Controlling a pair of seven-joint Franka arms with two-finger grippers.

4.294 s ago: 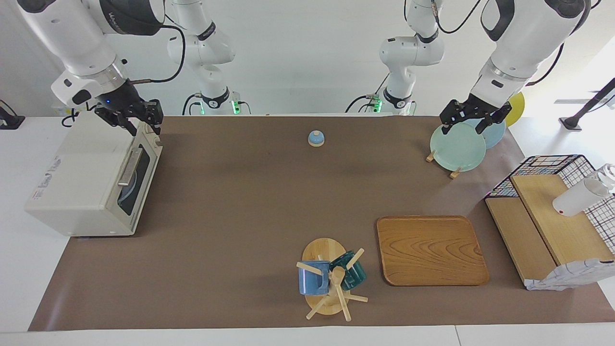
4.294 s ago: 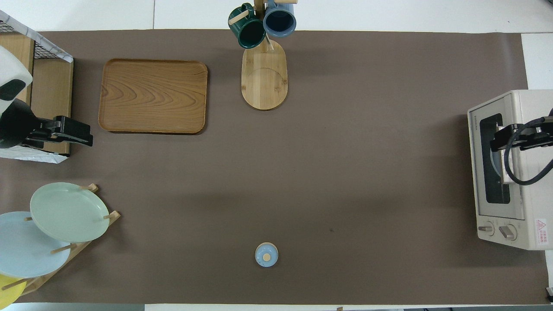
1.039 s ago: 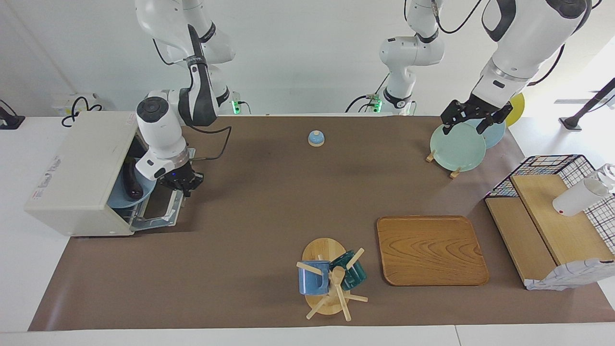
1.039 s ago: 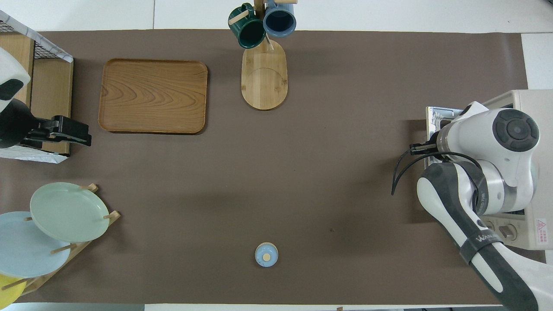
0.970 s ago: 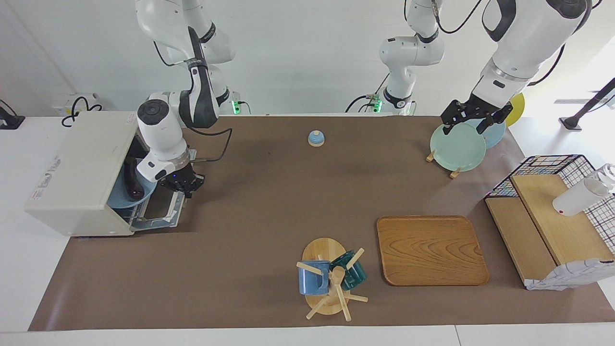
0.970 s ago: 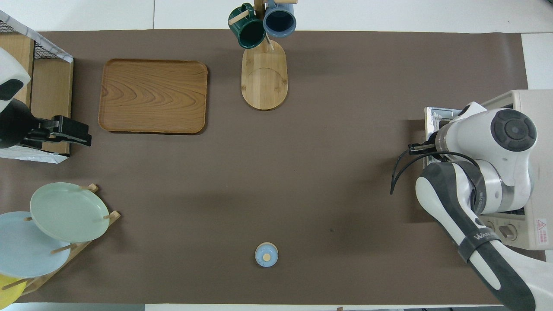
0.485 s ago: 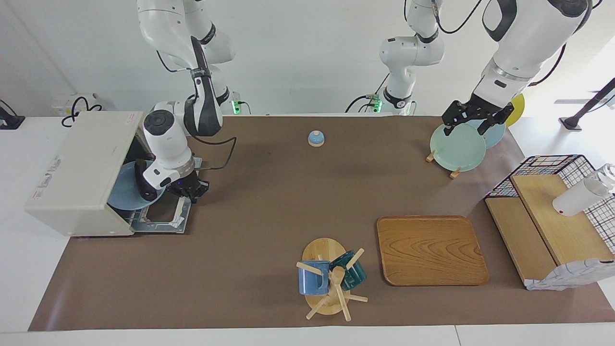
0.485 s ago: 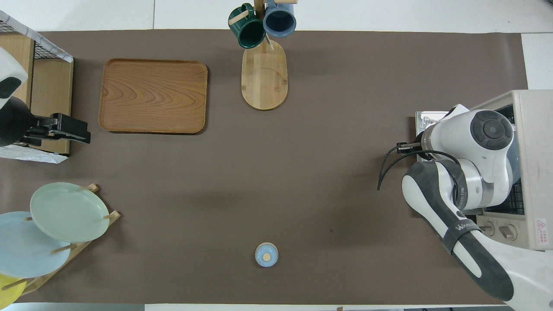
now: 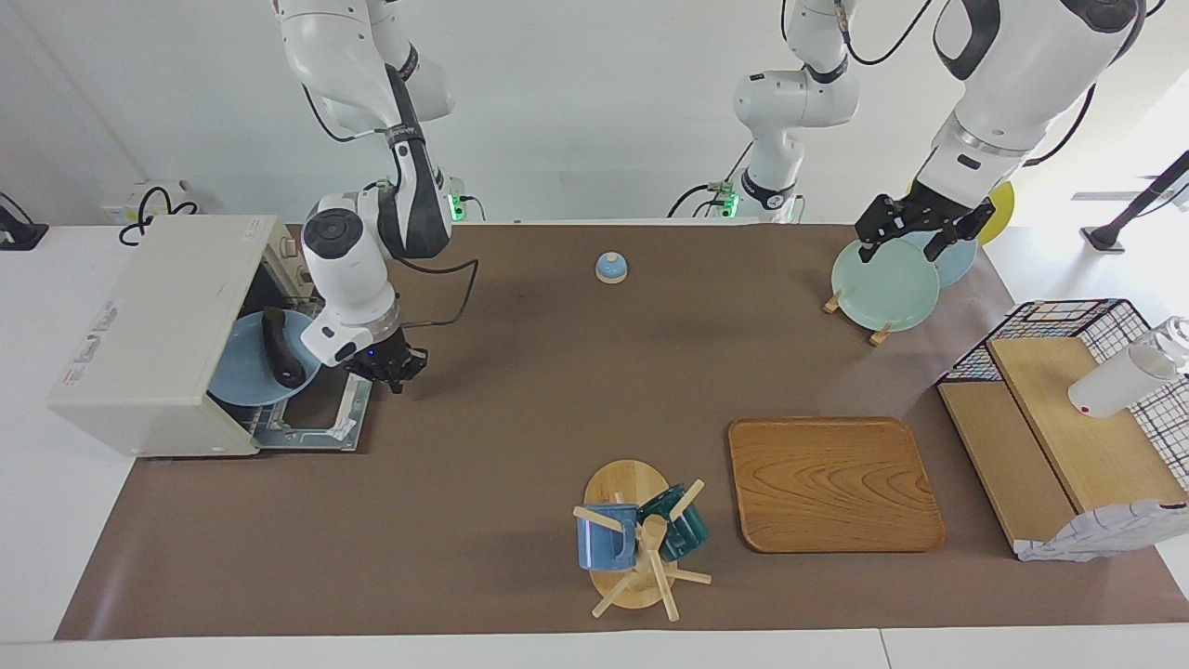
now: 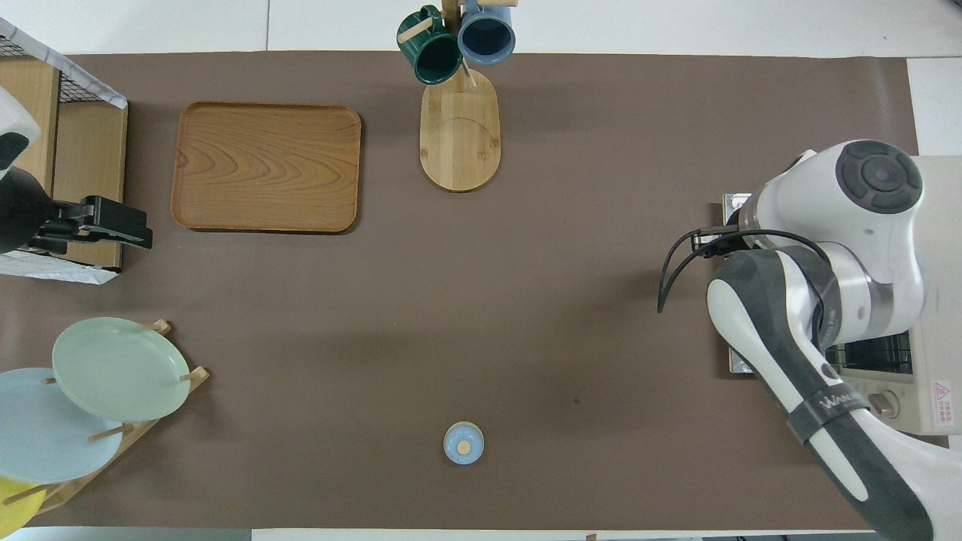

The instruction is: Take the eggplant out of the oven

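The cream-white oven (image 9: 158, 316) stands at the right arm's end of the table, its door (image 9: 316, 429) dropped flat onto the mat. Inside, the dark eggplant (image 9: 280, 348) lies on a blue plate (image 9: 237, 376) on the rack. My right gripper (image 9: 390, 368) is low at the door's free edge, on the side farther from the robots; I cannot tell if it still touches the handle. In the overhead view the right arm hides the eggplant and covers much of the oven (image 10: 936, 225). My left gripper (image 9: 906, 243) waits open over the plate rack, also seen as the left gripper (image 10: 139, 231).
A small blue bell (image 9: 611, 268) sits mid-table near the robots. A mug tree (image 9: 636, 539) and a wooden tray (image 9: 831, 483) lie farther out. The rack holds a green plate (image 9: 884, 283), and a wire basket with shelves (image 9: 1068, 409) stands at the left arm's end.
The oven door has gone from shut to flat on the mat. My right gripper moved with it, away from the oven's mouth. The plate with the eggplant now shows more.
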